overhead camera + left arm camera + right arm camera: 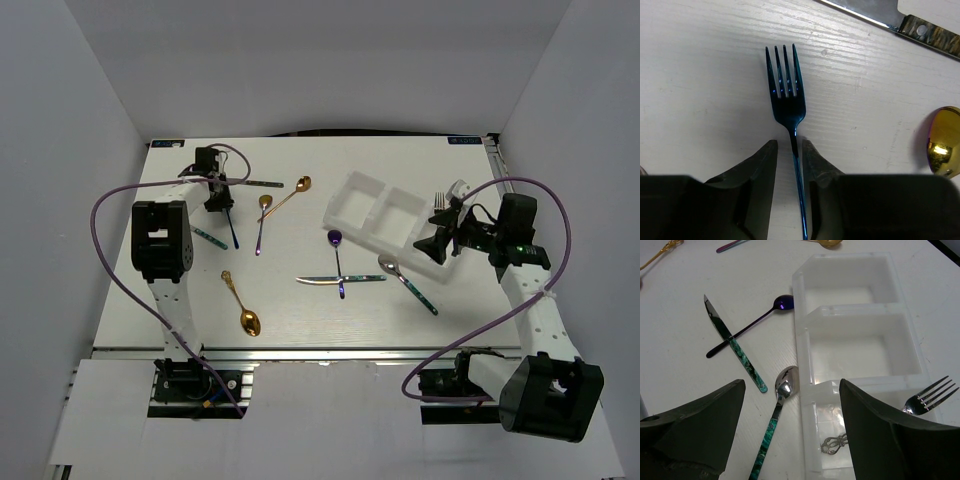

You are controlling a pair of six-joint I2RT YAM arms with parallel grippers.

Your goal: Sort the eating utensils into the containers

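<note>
- Left end effector (789,149): jaws nearly closed, straddling the neck of the blue fork (787,95). A sliver of gap shows on each side, so no clamp yet. The fork lies flat on the bench (700,75), tines pointing away.
- Right end effector (791,385): wide open, holding nothing, over the end compartment of the tray (802,330).
- Silver fork (927,395): in that compartment, tines riding up over the rim. The other two compartments look empty.
- Risk: the blue fork's handle is thin and flush to the bench, so the pads may close above it and skate off.
- Risk: the grip is near the neck, so the long handle could droop or swivel when lifted.
- Risk: a knock to the overhanging tines could flip the silver fork out.
- The gold spoon (942,145) and knife (865,12) lie close by, so a wide approach could nudge them.
</note>
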